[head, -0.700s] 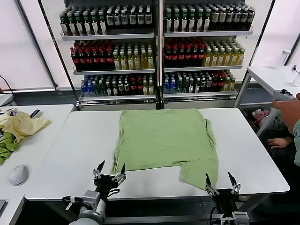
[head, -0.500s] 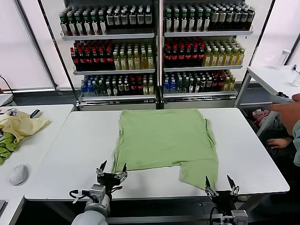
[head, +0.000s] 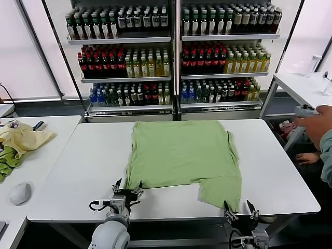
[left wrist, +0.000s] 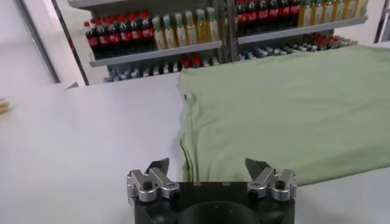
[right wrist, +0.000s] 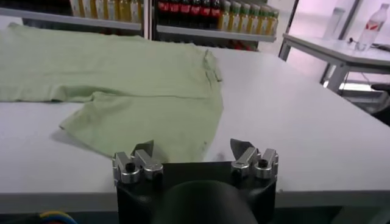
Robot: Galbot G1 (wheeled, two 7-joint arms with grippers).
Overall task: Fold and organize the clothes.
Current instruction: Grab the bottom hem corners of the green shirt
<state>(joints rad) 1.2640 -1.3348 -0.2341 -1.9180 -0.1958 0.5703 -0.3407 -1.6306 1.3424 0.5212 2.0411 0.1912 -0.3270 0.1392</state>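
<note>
Head view: the left gripper is seen with its fingers spread apart and empty, poised just off the near left edge of the light green shirt. The right gripper is likewise held with fingers apart and nothing between them, at the table's front edge just before the shirt's near right flap. The shirt is laid flat in the middle of the white table, its near right part hanging closer to the edge than the rest. The step in hand is judged to be the approach before a first fold. Next, both near corners would need to be pinched together.
</note>
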